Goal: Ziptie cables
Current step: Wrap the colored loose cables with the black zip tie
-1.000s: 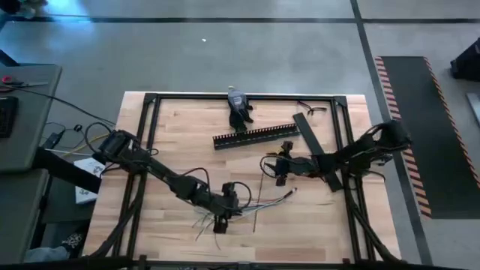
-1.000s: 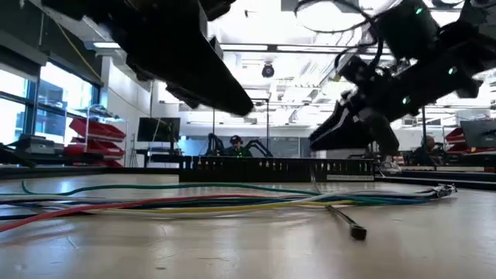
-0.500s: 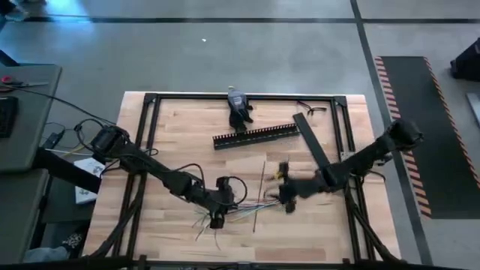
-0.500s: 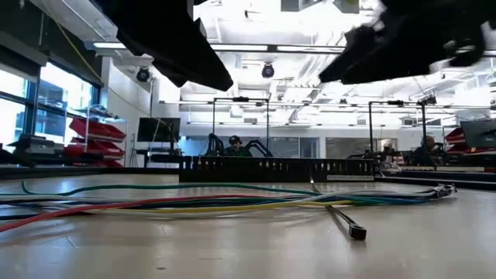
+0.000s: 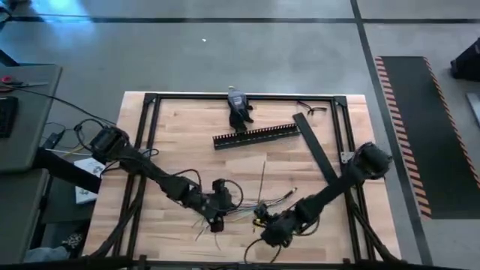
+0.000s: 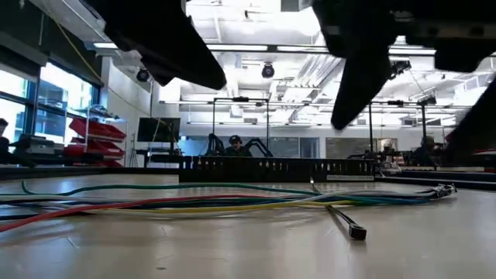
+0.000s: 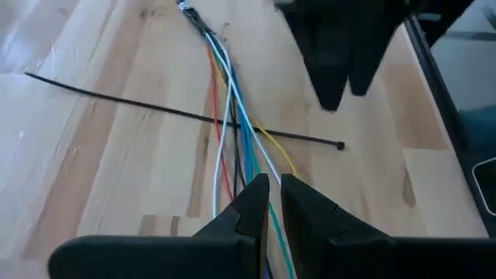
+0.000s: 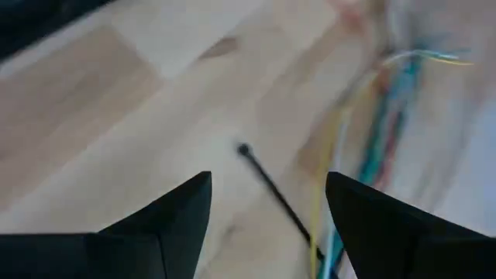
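From where I stood, the left gripper [image 5: 217, 223] sat low over the wooden surface [image 5: 180, 142], near its front edge, with its jaws nearly closed above the cables [image 7: 232, 132]. That loose bundle of red, white, blue, green and yellow strands lay flat on the boards, running from the left gripper toward the right. A thin black zip tie [image 7: 186, 115] lay across the bundle, touching it, its small head [image 7: 339, 145] resting on the wood just beside the strands. Further right, the right gripper [image 8: 267, 205] hovered close over the zip tie's head, jaws released and spread wide. At the back, a black comb-edged duct [image 5: 255, 136] lay well apart.
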Robot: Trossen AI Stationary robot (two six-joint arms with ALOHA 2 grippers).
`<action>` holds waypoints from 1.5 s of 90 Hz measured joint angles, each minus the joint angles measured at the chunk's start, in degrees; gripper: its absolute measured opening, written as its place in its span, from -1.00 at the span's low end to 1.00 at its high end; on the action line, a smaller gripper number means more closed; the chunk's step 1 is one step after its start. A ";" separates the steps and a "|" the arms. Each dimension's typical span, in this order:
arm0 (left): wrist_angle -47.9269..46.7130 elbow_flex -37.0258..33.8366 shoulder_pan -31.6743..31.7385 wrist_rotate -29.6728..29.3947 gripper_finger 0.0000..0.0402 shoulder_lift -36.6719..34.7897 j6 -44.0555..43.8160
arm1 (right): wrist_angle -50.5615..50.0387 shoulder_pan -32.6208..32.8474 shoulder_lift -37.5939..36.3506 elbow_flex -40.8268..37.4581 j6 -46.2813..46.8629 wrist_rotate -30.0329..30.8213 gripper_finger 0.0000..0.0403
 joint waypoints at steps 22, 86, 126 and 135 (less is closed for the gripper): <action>0.16 0.00 -4.25 -5.47 -0.88 0.00 -4.39 | -7.67 -3.85 6.88 8.71 -6.06 -12.14 -0.15; 0.72 0.02 -5.68 -9.31 -0.88 0.01 -5.39 | -6.56 -8.41 10.06 10.35 -8.39 -13.39 -0.99; 2.49 0.07 -4.54 -10.95 -0.88 3.75 8.78 | -5.23 -4.65 7.13 10.17 -8.65 -5.28 -1.00; 3.29 0.07 -4.01 -10.67 -0.88 6.05 11.18 | -5.11 -4.17 5.79 10.17 -7.75 -3.84 -1.00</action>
